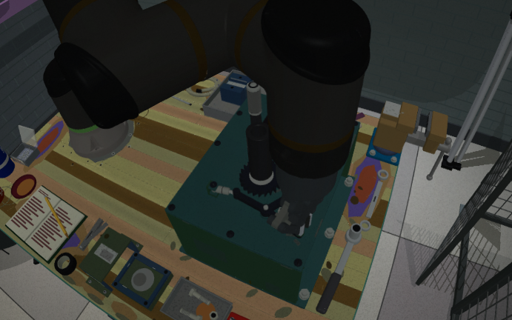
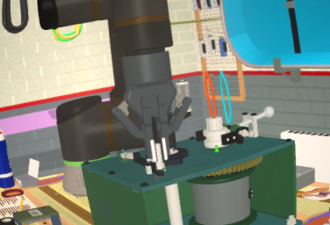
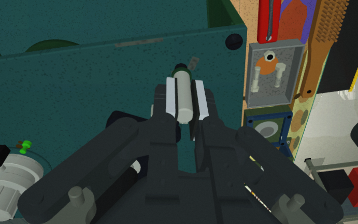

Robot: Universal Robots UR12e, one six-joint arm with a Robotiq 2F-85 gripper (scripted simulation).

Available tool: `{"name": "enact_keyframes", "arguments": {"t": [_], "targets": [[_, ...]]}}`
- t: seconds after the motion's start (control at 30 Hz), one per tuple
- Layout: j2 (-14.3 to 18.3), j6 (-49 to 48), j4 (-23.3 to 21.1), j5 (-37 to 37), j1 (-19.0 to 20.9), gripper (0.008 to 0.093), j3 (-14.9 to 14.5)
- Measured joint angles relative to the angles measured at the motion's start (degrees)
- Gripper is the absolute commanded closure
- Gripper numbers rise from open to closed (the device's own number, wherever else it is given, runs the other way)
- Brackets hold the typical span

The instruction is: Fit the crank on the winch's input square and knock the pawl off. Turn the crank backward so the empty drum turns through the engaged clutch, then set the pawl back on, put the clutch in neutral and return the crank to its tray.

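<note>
A black pawl arm [image 1: 249, 201] lies on the green winch housing [image 1: 249, 207] against the toothed ratchet wheel [image 1: 258, 184]. My gripper [image 3: 185, 97] reaches down at the pawl's free end and is closed around the upright white peg [image 3: 183, 97] there. A ratchet wrench, with a silver socket head and black grip, lies on the bench to the right of the winch. The white clutch knob [image 2: 213, 133] with a small green pin [image 2: 217, 149] stands on the winch top further along.
My dark arm [image 1: 218, 59] looms over the bench and hides much of the winch. A grey tray of bolts [image 3: 273, 73] and a brown vise [image 1: 413, 125] stand near the winch, and an open notebook [image 1: 44, 221] lies at the bench's left end.
</note>
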Motion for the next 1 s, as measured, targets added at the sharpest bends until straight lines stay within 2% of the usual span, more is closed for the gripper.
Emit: {"name": "enact_keyframes", "arguments": {"t": [0.07, 0.47, 1.0], "targets": [[0.00, 0.00, 0.00, 0.00, 0.00, 0.0934, 0.00], [0.01, -1.16, -0.01, -0.09, 0.09, 0.0934, -0.01], [-0.07, -11.48, 0.01, 0.04, 1.23, 0.0934, 0.08]]}}
